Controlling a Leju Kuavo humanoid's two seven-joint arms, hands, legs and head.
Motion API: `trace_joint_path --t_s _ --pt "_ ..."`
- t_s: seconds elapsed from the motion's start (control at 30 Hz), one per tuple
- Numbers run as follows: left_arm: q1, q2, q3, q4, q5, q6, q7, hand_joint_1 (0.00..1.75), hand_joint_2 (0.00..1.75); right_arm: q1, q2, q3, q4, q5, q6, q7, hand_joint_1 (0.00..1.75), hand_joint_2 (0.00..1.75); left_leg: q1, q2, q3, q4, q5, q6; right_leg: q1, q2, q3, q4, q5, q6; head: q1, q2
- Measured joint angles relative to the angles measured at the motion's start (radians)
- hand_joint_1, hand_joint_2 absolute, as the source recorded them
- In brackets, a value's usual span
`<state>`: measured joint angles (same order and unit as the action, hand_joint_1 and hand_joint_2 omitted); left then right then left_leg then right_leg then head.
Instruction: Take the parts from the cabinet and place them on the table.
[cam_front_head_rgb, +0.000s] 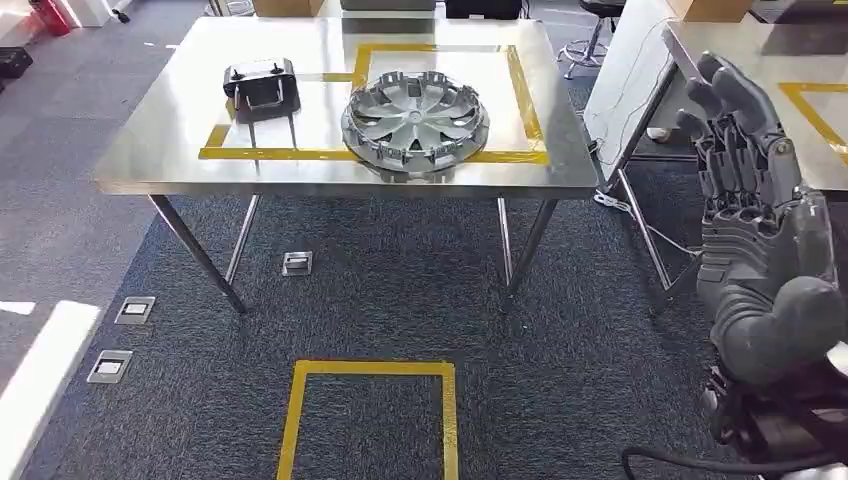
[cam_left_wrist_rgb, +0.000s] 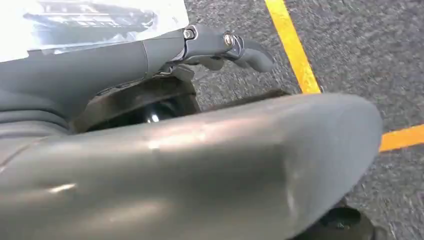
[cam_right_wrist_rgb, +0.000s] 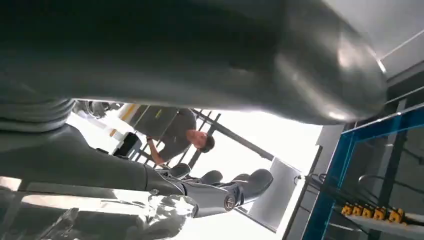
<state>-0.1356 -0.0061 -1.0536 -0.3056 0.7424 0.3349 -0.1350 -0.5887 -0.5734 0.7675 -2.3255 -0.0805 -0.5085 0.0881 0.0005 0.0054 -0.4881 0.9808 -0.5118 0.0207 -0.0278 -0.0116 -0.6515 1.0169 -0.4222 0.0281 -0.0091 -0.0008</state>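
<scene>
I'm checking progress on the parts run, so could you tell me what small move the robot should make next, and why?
Probably turn toward the cabinet for another part: the wheel cover and black part already lie on the table, and the raised right hand holds nothing.

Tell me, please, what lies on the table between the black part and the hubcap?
Nothing: in the head view, bare steel tabletop with a strip of yellow tape separates the black part from the hubcap.

Steel bench (cam_front_head_rgb: 150, 165) with yellow tape outline, on dark grey carpet (cam_front_head_rgb: 380, 300). Yellow tape square (cam_front_head_rgb: 370, 372) on carpet in front of bench. Floor sockets (cam_front_head_rgb: 134, 310) near bench's left leg. Second bench (cam_front_head_rgb: 800, 60) at right.
</scene>
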Motion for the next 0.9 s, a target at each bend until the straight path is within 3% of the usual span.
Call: trace_joint_path --t_s 0.03,0.1,0.13,0.17,0.2,0.23,0.27,0.3,0.33,0.37,0.43,0.47,0.5,0.53,0.6,0.63,0.67,0.7,0.77,0.8,0.83,0.87,0.9 --pt "-0.001 0.000 0.000 0.000 0.000 0.001 0.000 0.00 0.00 0.000 0.000 0.000 0.000 0.000 0.000 0.001 0.00 0.00 0.000 0.000 -0.013 0.000 0.009 0.010 0.001 0.002 -0.011 0.038 -0.057 0.002 0.008 0.000" --pt "-0.001 -0.003 0.000 0.000 -0.001 0.001 0.000 0.00 0.00 0.001 -0.002 0.000 0.000 0.000 0.000 0.002 0.00 0.00 -0.005 0.001 -0.041 0.001 0.031 0.016 0.002 0.003 -0.046 0.188 -0.177 0.005 0.018 0.000" --pt "-0.002 -0.004 0.000 0.000 -0.001 0.001 0.000 0.00 0.00 0.002 -0.002 0.000 0.000 0.000 0.000 0.002 0.00 0.00 -0.007 0.001 -0.056 0.003 0.042 0.017 0.003 0.003 -0.057 0.254 -0.200 0.006 0.019 0.000" --pt "-0.002 -0.004 0.000 0.000 -0.001 0.002 0.000 0.00 0.00 0.003 -0.002 0.001 0.000 0.000 0.000 0.002 0.00 0.00 -0.010 0.001 -0.066 0.006 0.052 0.018 0.004 0.004 -0.055 0.294 -0.189 0.004 0.022 0.000" --pt "-0.003 -0.005 0.000 0.000 -0.001 0.002 0.000 0.00 0.00 0.003 -0.002 0.001 0.000 0.000 0.000 0.003 0.00 0.00 -0.013 0.001 -0.083 0.008 0.062 0.018 0.005 0.003 -0.037 0.293 -0.156 0.002 0.026 0.000" --pt "-0.004 -0.005 0.000 0.000 -0.001 0.002 0.000 0.00 0.00 0.003 -0.002 0.001 0.000 0.000 0.000 0.003 0.00 0.00 -0.015 0.001 -0.099 0.012 0.073 0.017 0.007 0.003 -0.002 0.256 -0.114 -0.004 0.028 0.000" --pt "-0.005 -0.005 0.000 0.000 -0.001 0.002 0.000 0.00 0.00 0.002 -0.002 0.001 0.000 0.000 0.000 0.003 0.00 0.00 -0.017 0.000 -0.113 0.015 0.081 0.016 0.011 0.003 0.053 0.183 -0.084 -0.013 0.031 0.000" --pt "-0.006 -0.005 0.000 0.000 -0.001 0.002 0.000 0.00 0.00 0.002 -0.002 0.001 0.000 0.000 0.000 0.003 0.00 0.00 -0.018 0.000 -0.123 0.018 0.089 0.014 0.017 0.003 0.118 0.090 -0.077 -0.024 0.034 0.000" --pt "-0.006 -0.006 0.000 0.000 -0.001 0.002 0.000 0.00 0.00 0.000 -0.002 0.000 0.000 0.000 0.000 0.003 0.00 0.00 -0.024 0.000 -0.133 0.024 0.095 0.008 0.023 0.002 0.167 0.009 -0.108 -0.035 0.038 0.000" --pt "-0.006 -0.006 0.000 0.000 -0.001 0.002 0.000 0.00 0.00 0.001 -0.002 0.000 0.000 0.000 0.000 0.003 0.00 0.00 -0.021 0.000 -0.136 0.024 0.104 0.004 0.022 0.002 0.185 -0.031 -0.121 -0.034 0.036 0.000" --pt "-0.006 -0.005 0.000 0.000 0.000 0.003 0.000 0.00 0.00 -0.001 -0.003 0.000 0.000 0.000 0.001 0.003 0.00 0.00 -0.017 0.000 -0.146 0.022 0.122 -0.007 0.029 0.003 0.174 -0.033 -0.118 -0.040 0.040 0.000" --pt "-0.006 -0.004 0.000 0.000 0.000 0.004 0.000 0.00 0.00 0.001 -0.003 0.000 0.000 -0.002 0.001 0.003 0.00 0.00 -0.020 -0.001 -0.148 0.022 0.131 -0.013 0.027 0.001 0.167 -0.039 -0.107 -0.049 0.042 0.000" --pt "-0.006 -0.002 0.000 0.000 0.003 0.004 0.000 0.00 0.00 -0.001 -0.003 0.000 0.000 -0.002 0.001 0.003 0.00 0.00 -0.018 -0.004 -0.152 0.029 0.111 -0.019 0.017 -0.005 0.164 -0.044 -0.095 -0.056 0.043 0.000" --pt "-0.005 -0.002 0.000 0.000 0.005 0.005 0.000 0.00 0.00 -0.001 -0.003 0.000 0.000 -0.003 0.001 0.003 0.00 0.00 -0.016 -0.005 -0.162 0.058 0.061 -0.029 0.017 -0.004 0.155 -0.044 -0.086 -0.061 0.037 0.000" --pt "-0.006 0.001 0.000 0.000 0.011 0.006 0.000 0.00 0.00 0.000 -0.003 0.000 0.000 -0.008 0.001 0.004 0.00 0.00 -0.007 -0.005 -0.193 0.201 -0.052 -0.041 0.016 -0.006 0.134 -0.039 -0.070 -0.065 0.031 0.000" --pt "-0.006 0.002 0.000 0.000 0.012 0.006 0.000 0.00 0.00 0.000 -0.003 0.001 0.000 -0.008 0.001 0.004 0.00 0.00 -0.004 -0.005 -0.207 0.275 -0.085 -0.046 0.015 -0.006 0.121 -0.035 -0.063 -0.064 0.030 0.000" --pt "-0.006 0.003 0.000 0.000 0.014 0.007 0.000 0.00 0.00 0.001 -0.003 0.001 0.000 -0.008 0.001 0.004 0.00 0.00 -0.002 -0.005 -0.209 0.322 -0.090 -0.050 0.015 -0.006 0.105 -0.029 -0.055 -0.063 0.028 0.000" --pt "-0.006 0.004 0.000 0.000 0.015 0.007 0.000 0.00 0.00 0.002 -0.003 0.001 0.000 -0.008 0.002 0.004 0.00 0.00 0.001 -0.005 -0.192 0.322 -0.067 -0.053 0.013 -0.006 0.089 -0.024 -0.048 -0.060 0.027 0.000" --pt "-0.004 0.005 0.000 0.000 0.017 0.007 0.000 0.00 0.00 0.002 -0.003 0.001 0.000 -0.008 0.002 0.004 0.00 0.00 0.006 -0.005 -0.110 0.218 0.006 -0.055 0.010 -0.003 0.059 -0.009 -0.035 -0.052 0.028 0.000" --pt "-0.004 0.004 0.000 0.000 0.017 0.007 0.000 0.00 0.00 0.002 -0.003 0.001 0.000 -0.008 0.003 0.004 0.00 0.00 0.009 -0.005 -0.054 0.135 0.021 -0.056 0.009 -0.002 0.047 -0.002 -0.031 -0.046 0.027 0.000" --pt "-0.004 0.003 -0.001 0.000 0.018 0.007 0.000 0.00 0.00 0.002 -0.003 0.000 0.000 -0.008 0.003 0.004 0.00 0.00 0.008 -0.006 -0.016 0.068 -0.013 -0.054 0.011 -0.001 0.037 0.003 -0.027 -0.040 0.027 0.000" --pt "-0.003 0.003 -0.002 0.000 0.018 0.006 -0.002 0.00 0.00 0.001 -0.003 0.000 0.000 -0.008 0.003 0.004 0.00 0.00 0.002 -0.009 0.000 0.033 -0.020 -0.044 0.012 -0.001 0.033 0.008 -0.020 -0.033 0.029 0.000" --pt "-0.003 0.003 -0.003 0.000 0.019 0.006 -0.003 0.00 0.00 0.000 -0.003 0.000 0.000 -0.008 0.005 0.003 0.00 0.00 0.001 -0.009 -0.007 0.032 -0.019 -0.038 0.012 -0.002 0.029 0.007 -0.010 -0.026 0.030 0.000"
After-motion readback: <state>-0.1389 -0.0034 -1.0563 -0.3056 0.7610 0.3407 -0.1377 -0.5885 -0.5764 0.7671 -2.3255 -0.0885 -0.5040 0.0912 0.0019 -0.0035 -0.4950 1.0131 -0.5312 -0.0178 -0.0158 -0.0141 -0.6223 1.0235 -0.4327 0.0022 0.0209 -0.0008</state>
